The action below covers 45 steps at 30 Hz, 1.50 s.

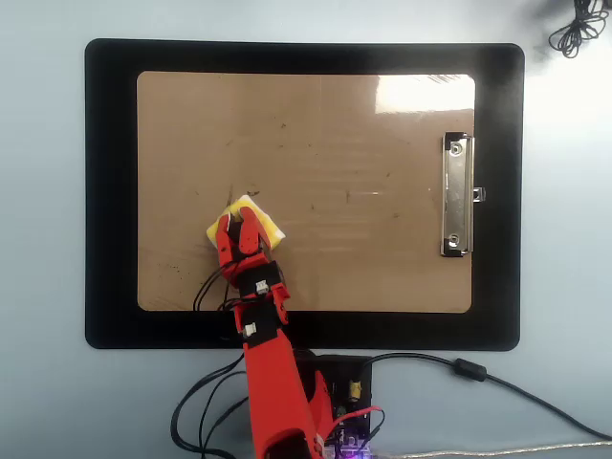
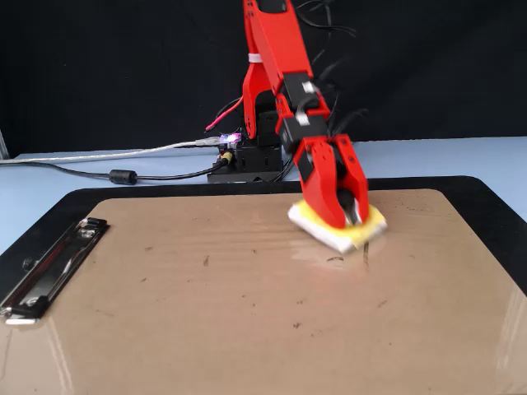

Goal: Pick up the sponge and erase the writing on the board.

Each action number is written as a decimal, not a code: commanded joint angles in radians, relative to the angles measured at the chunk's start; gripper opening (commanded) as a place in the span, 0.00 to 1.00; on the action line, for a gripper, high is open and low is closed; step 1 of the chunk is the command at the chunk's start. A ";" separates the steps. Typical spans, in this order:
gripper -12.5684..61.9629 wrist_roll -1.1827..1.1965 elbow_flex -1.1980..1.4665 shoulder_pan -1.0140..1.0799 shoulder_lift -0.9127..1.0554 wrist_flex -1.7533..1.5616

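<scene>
The yellow sponge [image 1: 265, 223] with its white lower layer [image 2: 329, 236] lies flat on the brown board [image 1: 335, 143], in its lower left part in the overhead view. My red gripper [image 1: 236, 227] stands over the sponge and is shut on its centre; the black knob is hidden between the fingers [image 2: 350, 212]. Of the writing, only a short dark stroke [image 2: 365, 255] next to the sponge and faint specks [image 2: 206, 261] show on the board. The silver clip [image 1: 456, 196] is at the board's right end in the overhead view.
The board lies on a larger black mat [image 1: 110, 191] on a pale blue table. My arm's base, a control board [image 2: 230, 156] and cables [image 2: 123, 175] sit just off the mat's near edge in the overhead view. A coiled black cable [image 1: 577, 29] lies at the top right.
</scene>
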 commanded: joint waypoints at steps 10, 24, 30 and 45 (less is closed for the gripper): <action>0.06 -0.025 -0.558 -0.017 -0.500 0.014; 0.06 0.149 -0.166 0.150 -0.212 -0.103; 0.06 0.147 -0.345 0.138 -0.437 -0.141; 0.06 0.190 -0.253 0.061 -0.282 -0.115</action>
